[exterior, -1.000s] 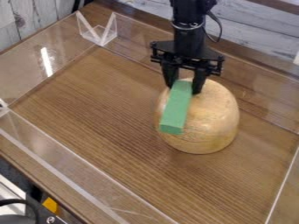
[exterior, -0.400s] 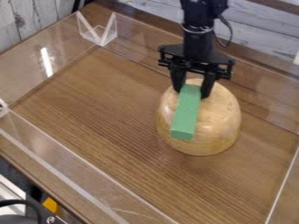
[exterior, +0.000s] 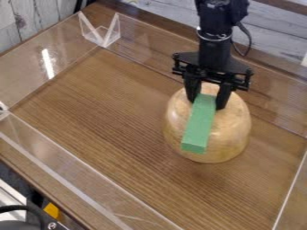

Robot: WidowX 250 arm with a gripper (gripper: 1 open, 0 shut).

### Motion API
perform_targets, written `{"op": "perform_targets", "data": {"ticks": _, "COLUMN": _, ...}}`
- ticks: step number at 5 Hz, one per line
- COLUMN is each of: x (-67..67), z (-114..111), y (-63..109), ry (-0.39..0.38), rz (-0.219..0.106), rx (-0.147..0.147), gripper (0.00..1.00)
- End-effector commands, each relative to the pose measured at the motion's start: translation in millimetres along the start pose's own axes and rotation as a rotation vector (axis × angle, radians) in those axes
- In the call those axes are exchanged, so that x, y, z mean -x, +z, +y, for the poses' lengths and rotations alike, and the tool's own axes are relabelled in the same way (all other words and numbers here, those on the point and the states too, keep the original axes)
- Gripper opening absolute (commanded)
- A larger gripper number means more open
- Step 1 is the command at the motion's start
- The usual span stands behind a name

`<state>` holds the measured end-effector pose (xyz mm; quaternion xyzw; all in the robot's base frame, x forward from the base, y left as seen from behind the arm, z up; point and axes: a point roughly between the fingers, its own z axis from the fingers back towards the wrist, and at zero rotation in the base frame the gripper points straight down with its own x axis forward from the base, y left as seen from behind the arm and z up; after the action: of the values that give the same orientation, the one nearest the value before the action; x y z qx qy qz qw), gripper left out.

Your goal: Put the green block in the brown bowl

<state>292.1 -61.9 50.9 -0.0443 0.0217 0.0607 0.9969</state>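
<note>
Currently, the green block point(exterior: 200, 124) is being pinched at its upper end by the gripper point(exterior: 211, 89) and hung directly over the brown bowl point(exterior: 228, 135), so the pickup is done and only the release is being awaited.

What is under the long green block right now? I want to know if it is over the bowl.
The tan wooden bowl lies under the green block, which the gripper holds by its top end. The bowl part behind the block is hidden.
</note>
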Motion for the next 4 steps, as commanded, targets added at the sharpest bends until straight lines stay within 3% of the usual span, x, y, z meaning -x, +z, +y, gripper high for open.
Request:
{"op": "perform_targets", "data": {"ticks": 1, "x": 47.8, "z": 14, "y": -40.6, "ry": -0.088, "rz": 0.233, "rx": -0.053, "gripper": 0.0}}
{"op": "perform_targets", "data": {"ticks": 3, "x": 51.8, "z": -2, "y": -46.0, "ry": 0.08, "rz": 0.264, "rx": -0.005, "gripper": 0.0}}
{"op": "perform_targets", "data": {"ticks": 4, "x": 55.0, "z": 1, "y": -38.2, "ry": 0.054, "rz": 0.286, "rx": -0.016, "gripper": 0.0}}
